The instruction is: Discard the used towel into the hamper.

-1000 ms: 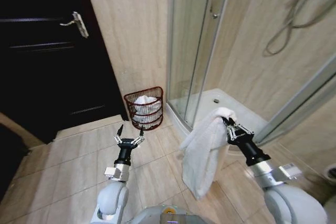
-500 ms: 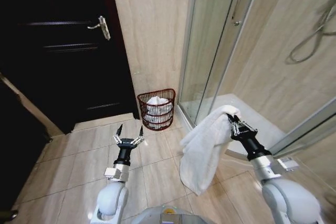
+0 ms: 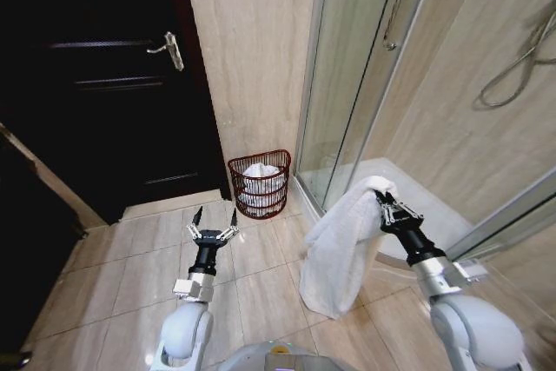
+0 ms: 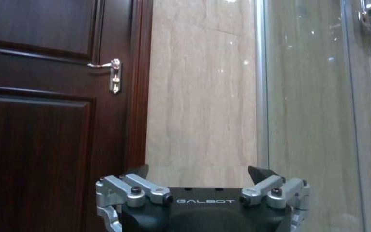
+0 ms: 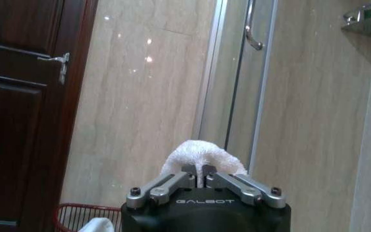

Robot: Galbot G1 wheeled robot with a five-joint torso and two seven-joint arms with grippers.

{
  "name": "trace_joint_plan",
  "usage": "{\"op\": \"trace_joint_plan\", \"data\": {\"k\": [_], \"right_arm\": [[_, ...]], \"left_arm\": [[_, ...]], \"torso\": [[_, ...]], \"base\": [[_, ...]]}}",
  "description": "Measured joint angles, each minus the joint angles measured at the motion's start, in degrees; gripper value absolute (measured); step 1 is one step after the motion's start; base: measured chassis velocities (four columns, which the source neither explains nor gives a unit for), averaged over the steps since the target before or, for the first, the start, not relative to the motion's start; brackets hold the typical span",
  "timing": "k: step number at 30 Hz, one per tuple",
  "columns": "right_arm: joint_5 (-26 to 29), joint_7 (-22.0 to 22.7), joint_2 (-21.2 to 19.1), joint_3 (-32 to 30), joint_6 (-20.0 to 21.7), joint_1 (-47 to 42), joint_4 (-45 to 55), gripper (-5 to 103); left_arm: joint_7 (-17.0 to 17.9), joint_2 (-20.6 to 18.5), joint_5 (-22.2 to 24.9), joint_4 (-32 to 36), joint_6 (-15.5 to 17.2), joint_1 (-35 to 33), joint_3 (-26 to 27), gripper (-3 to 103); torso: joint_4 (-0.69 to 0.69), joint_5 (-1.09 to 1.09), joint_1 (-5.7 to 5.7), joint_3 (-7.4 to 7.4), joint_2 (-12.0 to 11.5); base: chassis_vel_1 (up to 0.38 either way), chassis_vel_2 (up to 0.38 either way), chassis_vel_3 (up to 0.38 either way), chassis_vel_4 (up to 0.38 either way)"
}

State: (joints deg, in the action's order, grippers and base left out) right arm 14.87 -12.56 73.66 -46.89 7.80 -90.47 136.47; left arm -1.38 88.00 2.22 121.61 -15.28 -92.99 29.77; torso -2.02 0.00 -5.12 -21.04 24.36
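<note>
White towel (image 3: pixel 339 245) hangs limp from the right gripper (image 3: pixel 385 207), fingers clamped on its top fold.
Hamper (image 3: pixel 259 184) stands against the wall beside the shower; open floor (image 3: pixel 139 262) between; left gripper (image 3: pixel 214 221) spread, empty.

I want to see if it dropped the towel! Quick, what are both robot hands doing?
Left gripper: open, holding nothing, raised in front of the robot.
Right gripper: shut on the white towel, which hangs down from it.
</note>
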Motion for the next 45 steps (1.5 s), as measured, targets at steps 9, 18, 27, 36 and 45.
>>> {"op": "trace_joint_plan", "data": {"k": [9,18,27,36,45], "right_arm": [[-0.53,0.12,0.01,0.55,0.00,0.70,-0.65,4],[-0.71,0.35,0.06,1.05,0.13,1.26,-0.82,4],[-1.05,0.36,0.25,1.67,0.31,1.58,-0.92,4],[-1.43,0.37,0.30,2.50,0.73,2.17,-0.98,4],[-1.41,1.05,0.23,2.44,1.01,2.23,-0.90,4]], "left_arm": [[-0.07,0.05,0.01,-0.12,-0.04,0.03,-0.12,100],[-0.11,0.05,0.02,-0.29,-0.04,0.12,-0.11,100],[-0.15,0.05,0.04,-0.52,-0.22,0.16,-0.10,100],[-0.16,-0.02,0.12,-0.52,-0.24,0.31,-0.01,100],[-0.16,0.16,0.13,-0.66,-0.37,0.25,-0.09,100]], "torso": [[0.00,0.00,-0.82,-1.42,2.27],[0.00,-0.01,-1.59,-2.73,4.35],[0.00,0.00,-2.42,-3.89,6.36],[0.00,0.00,-3.33,-5.24,8.59],[-0.01,0.00,-4.39,-6.65,11.07]], "base": [[0.010,0.098,-0.013,-0.102],[0.021,0.143,-0.032,-0.137],[0.021,0.130,-0.010,-0.133],[0.009,0.166,-0.004,-0.164],[-0.006,0.166,-0.002,-0.160]]}}
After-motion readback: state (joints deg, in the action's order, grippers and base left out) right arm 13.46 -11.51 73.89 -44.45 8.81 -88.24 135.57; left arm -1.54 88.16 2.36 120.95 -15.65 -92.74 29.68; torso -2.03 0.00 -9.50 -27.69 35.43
